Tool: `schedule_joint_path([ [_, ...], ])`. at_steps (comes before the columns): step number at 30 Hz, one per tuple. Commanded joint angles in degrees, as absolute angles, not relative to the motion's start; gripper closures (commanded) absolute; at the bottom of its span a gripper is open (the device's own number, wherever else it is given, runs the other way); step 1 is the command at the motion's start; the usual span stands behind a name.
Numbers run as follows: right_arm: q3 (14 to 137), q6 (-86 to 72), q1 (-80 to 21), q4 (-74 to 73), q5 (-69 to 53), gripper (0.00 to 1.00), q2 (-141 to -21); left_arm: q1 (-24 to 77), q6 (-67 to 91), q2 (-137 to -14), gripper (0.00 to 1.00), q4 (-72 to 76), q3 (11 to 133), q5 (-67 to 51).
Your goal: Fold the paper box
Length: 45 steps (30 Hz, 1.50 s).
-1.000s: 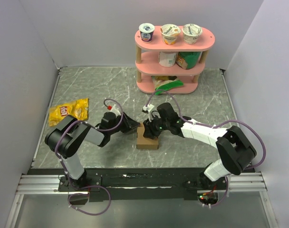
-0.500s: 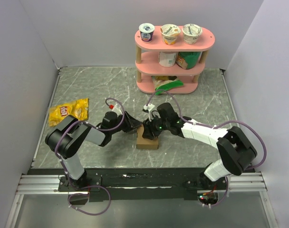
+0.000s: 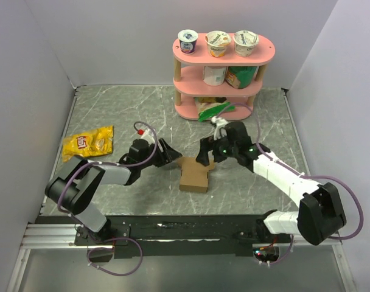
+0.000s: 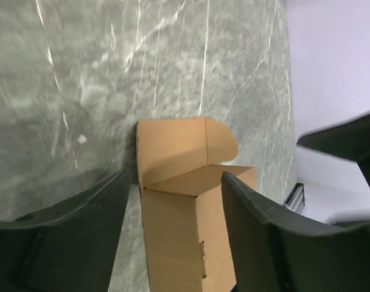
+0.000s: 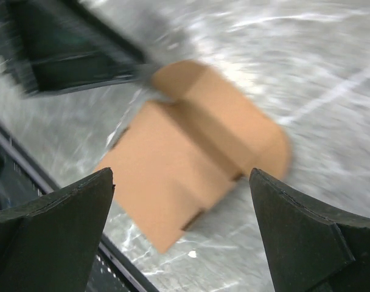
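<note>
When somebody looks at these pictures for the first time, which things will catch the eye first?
First the brown paper box in the middle of the table, one flap standing open, between the left gripper and the right gripper, both open and holding nothing. Then the pink shelf at the back with cups on top, and the yellow snack bag on the left.

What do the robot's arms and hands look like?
The left arm and right arm have black joints and white links, with purple cables looping around. The left hand and right hand each have two black fingers.
</note>
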<state>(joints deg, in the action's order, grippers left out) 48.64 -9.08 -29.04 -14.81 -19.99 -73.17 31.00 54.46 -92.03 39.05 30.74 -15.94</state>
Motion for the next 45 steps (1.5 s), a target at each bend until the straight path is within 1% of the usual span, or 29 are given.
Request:
schedule_joint_path([
  [1, 46.7, -15.2, -24.3, -15.7, -21.5, 0.00, -73.5, 30.5, 49.2, -90.1, 0.30, 35.9, 34.3, -17.4],
  [3, 44.8, -18.1, -22.0, -13.6, -22.8, 0.00, -74.0, 30.5, 48.5, -92.4, 0.27, 34.8, 35.4, -18.5],
  [5, 43.0, -20.6, -19.0, -10.5, -26.1, 0.00, -75.0, 30.3, 49.7, -93.2, 0.23, 37.3, 34.5, -20.4],
  [6, 40.7, -22.7, -17.9, -6.6, -27.1, 0.00, -75.4, 30.0, 50.3, -94.2, 0.22, 38.0, 34.3, -20.7],
  [8, 38.7, -24.2, -16.4, -3.2, -29.0, 0.09, -77.5, 29.6, 49.8, -95.4, 0.24, 37.1, 35.2, -21.0],
  [9, 37.7, -24.9, -15.5, -1.7, -29.9, 0.15, -78.4, 29.6, 49.5, -96.1, 0.31, 36.9, 36.0, -21.0],
  [11, 37.5, -24.8, -15.5, -0.2, -31.2, 0.16, -81.3, 29.6, 49.1, -96.9, 0.36, 36.7, 36.6, -20.8],
  [14, 36.5, -25.7, -15.5, 5.2, -31.6, 0.25, -83.9, 29.7, 47.8, -97.4, 0.47, 34.7, 37.7, -19.9],
  [15, 36.4, -25.6, -15.5, 5.9, -31.6, 0.31, -84.5, 29.7, 47.4, -97.5, 0.54, 34.7, 37.9, -19.8],
  [16, 36.2, -25.6, -15.6, 6.6, -31.4, 0.33, -84.9, 29.7, 47.3, -97.6, 0.59, 35.0, 38.0, -19.9],
  [18, 36.2, -25.4, -15.5, 7.7, -30.7, 0.37, -84.7, 29.8, 47.5, -99.0, 0.62, 35.6, 38.8, -21.7],
  [21, 37.3, -24.0, -15.5, 6.1, -29.5, 0.38, -84.6, 30.7, 47.6, -100.7, 0.65, 36.5, 39.8, -23.4],
  [23, 37.7, -23.7, -15.5, 5.5, -29.1, 0.37, -85.0, 31.5, 47.5, -101.2, 0.66, 36.0, 40.4, -23.3],
  [25, 37.0, -24.5, -15.3, 6.4, -29.9, 0.23, -84.2, 31.8, 47.7, -100.8, 0.65, 36.0, 40.5, -22.7],
  [26, 36.6, -25.0, -15.0, 6.9, -30.2, 0.18, -83.8, 31.8, 47.8, -99.9, 0.64, 36.2, 40.4, -22.3],
  [29, 35.1, -26.3, -13.7, 8.8, -33.4, 0.13, -82.7, 31.8, 47.5, -97.2, 0.61, 37.7, 39.3, -21.5],
  [30, 34.0, -26.7, -13.4, 9.7, -34.2, 0.08, -82.5, 31.8, 47.3, -96.7, 0.57, 38.0, 39.2, -21.5],
  [32, 33.2, -26.4, -13.2, 10.3, -34.4, 0.02, -81.7, 31.8, 46.8, -95.7, 0.50, 37.4, 39.7, -22.8],
  [33, 33.0, -25.8, -13.2, 9.7, -34.2, 0.00, -81.3, 31.8, 46.5, -95.3, 0.37, 37.1, 40.2, -23.1],
  [34, 32.9, -25.5, -13.3, 8.4, -33.8, 0.00, -80.4, 31.8, 46.5, -94.6, 0.30, 36.7, 40.0, -23.2],
  [35, 32.3, -25.3, -13.2, 8.3, -33.6, 0.00, -79.9, 31.5, 46.4, -92.7, 0.25, 36.0, 39.8, -22.4],
  [36, 31.9, -25.3, -13.3, 8.4, -33.4, 0.00, -79.4, 31.2, 45.8, -91.6, 0.17, 35.3, 39.1, -21.8],
  [39, 31.6, -25.9, -13.3, 9.1, -35.8, 0.00, -78.8, 29.6, 43.0, -87.5, 0.04, 31.0, 38.6, -21.5],
  [40, 31.6, -26.4, -13.3, 9.5, -36.6, 0.00, -79.0, 29.4, 42.1, -86.8, 0.01, 30.1, 38.6, -22.4],
  [41, 31.1, -27.2, -13.4, 11.2, -37.2, 0.00, -79.0, 29.4, 39.8, -86.3, 0.04, 28.1, 38.8, -23.6],
  [43, 30.9, -27.5, -13.7, 12.3, -38.2, 0.00, -79.2, 29.5, 38.1, -86.7, 0.03, 27.0, 38.7, -28.4],
  [44, 31.0, -27.3, -13.8, 12.1, -38.1, 0.00, -79.4, 30.0, 37.2, -86.8, 0.01, 26.5, 38.4, -29.3],
  [45, 31.3, -27.1, -13.9, 11.9, -38.0, 0.00, -79.8, 30.3, 36.7, -87.0, 0.02, 25.3, 38.2, -29.7],
])
